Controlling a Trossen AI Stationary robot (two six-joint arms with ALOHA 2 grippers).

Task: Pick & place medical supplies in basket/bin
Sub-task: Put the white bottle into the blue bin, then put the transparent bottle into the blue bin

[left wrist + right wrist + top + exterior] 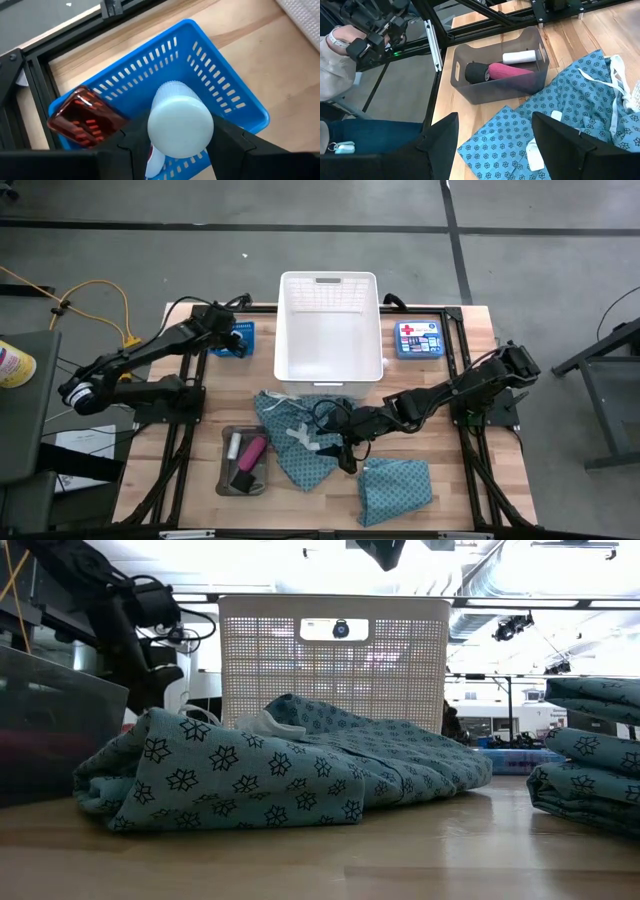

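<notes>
- Teal dotted cloth (395, 490), folded into a neat square, lies nearest the table's front edge, right of centre, apart from the other things.
- Just behind it, a second teal cloth (298, 442) lies rumpled at mid-table with its white ties (300, 432) loose on top; the low view shows its heap in front of the white basket.
- Over this rumpled cloth hangs the right gripper (348, 448), its fingers (440, 142) spread wide with nothing between them; whether they touch the fabric I cannot tell.
- Left of the cloth sits the shallow grey tray (226, 470), holding a pink cylinder (512, 70), a small white tube (519, 57) and a black block (476, 72).
- Farther back, the large white slotted basket (328, 330) stands at the middle of the table.
- To its left is the small blue mesh basket (220, 95); the left gripper (222, 330) hangs over it, pinching a white capped bottle (180, 125) upright between its fingers (227, 145), with a red-and-white piece (82, 117) lying inside the basket.
- Right of the white basket lies a flat blue box with a red cross (418, 338).
</notes>
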